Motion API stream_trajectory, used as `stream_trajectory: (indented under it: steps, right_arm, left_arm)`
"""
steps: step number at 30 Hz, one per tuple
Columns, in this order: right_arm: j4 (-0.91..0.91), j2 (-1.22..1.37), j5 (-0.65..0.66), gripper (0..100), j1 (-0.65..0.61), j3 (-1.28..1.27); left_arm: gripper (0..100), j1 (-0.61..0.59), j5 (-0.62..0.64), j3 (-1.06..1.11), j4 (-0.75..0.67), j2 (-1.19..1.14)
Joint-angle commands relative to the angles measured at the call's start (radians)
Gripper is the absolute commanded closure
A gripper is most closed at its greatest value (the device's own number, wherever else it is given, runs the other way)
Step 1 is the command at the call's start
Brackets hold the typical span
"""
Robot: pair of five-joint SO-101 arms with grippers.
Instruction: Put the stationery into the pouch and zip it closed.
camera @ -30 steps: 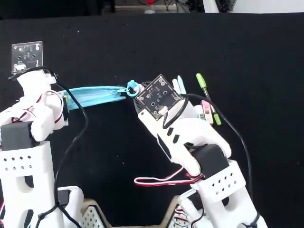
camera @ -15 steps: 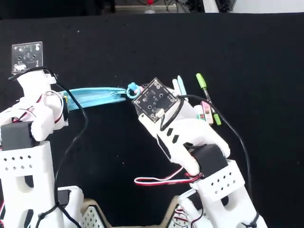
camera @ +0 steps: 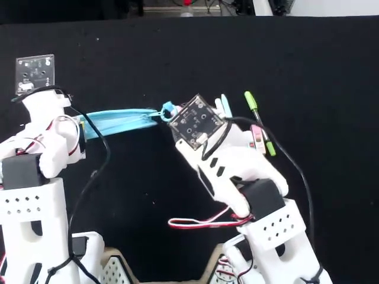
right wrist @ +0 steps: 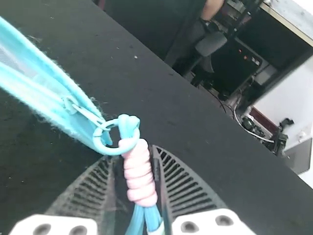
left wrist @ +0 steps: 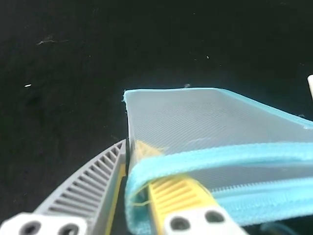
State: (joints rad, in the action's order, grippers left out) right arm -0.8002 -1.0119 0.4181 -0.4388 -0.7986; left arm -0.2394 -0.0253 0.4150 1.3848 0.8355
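**High view.** The blue pouch (camera: 118,120) is held stretched above the black table (camera: 177,53), running from left of centre to the centre of the frame. The left arm (camera: 47,142), at the left edge, meets the pouch's left end. The right arm (camera: 231,165) comes up from the lower right, and its wrist camera board (camera: 197,121) sits just right of the zip pull ring (camera: 167,109). A pale blue pen (camera: 224,105), a green pen (camera: 256,115) and a pink item (camera: 258,137) lie on the table right of centre, beside that arm and outside the pouch. The zip is therefore probably being worked open for loading, not closed.

**Left wrist view.** The left hand (left wrist: 137,186) is clamped on the pouch's end seam. A grey ribbed finger is on one side and a yellow pad on the other, and the mesh body extends to the right of the frame. This grip probably anchors the pouch so that a pull on the zip draws against it.

**Right wrist view.** The right hand (right wrist: 134,169) is pinched narrowly on the pink-wrapped cord (right wrist: 138,166) at lower centre. This cord is knotted through the ring, which links to the slider at the pouch's end at centre left. Gripping the cord rather than the small slider likely gives the fingers a surer hold. The zip tape looks taut between the two hands.
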Motion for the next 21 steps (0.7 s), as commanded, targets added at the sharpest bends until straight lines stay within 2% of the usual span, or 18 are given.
stream_trajectory:
  steps: [1, 6, 10, 16, 21]
  right_arm:
    - [-0.044, -0.005, -0.101, 95.1, -0.015, 0.041]
    - [-0.31, 0.001, -0.25, 78.8, -0.012, 0.222]
    - [-0.48, 0.002, -0.282, 82.2, -0.017, 0.401]
    - [-0.595, 0.048, -0.281, 84.3, -0.005, 0.539]
    - [-0.635, 0.297, -0.288, 84.1, 0.127, 0.628]
  left_arm:
    - [97, -0.038, 0.012, 0.004, -0.011, 0.003]
    - [97, -0.038, 0.012, 0.004, -0.011, 0.003]
    - [97, -0.038, 0.012, 0.005, -0.005, 0.002]
    - [97, -0.038, 0.012, 0.03, -0.011, 0.003]
    - [97, -0.039, 0.012, 0.031, -0.008, 0.003]
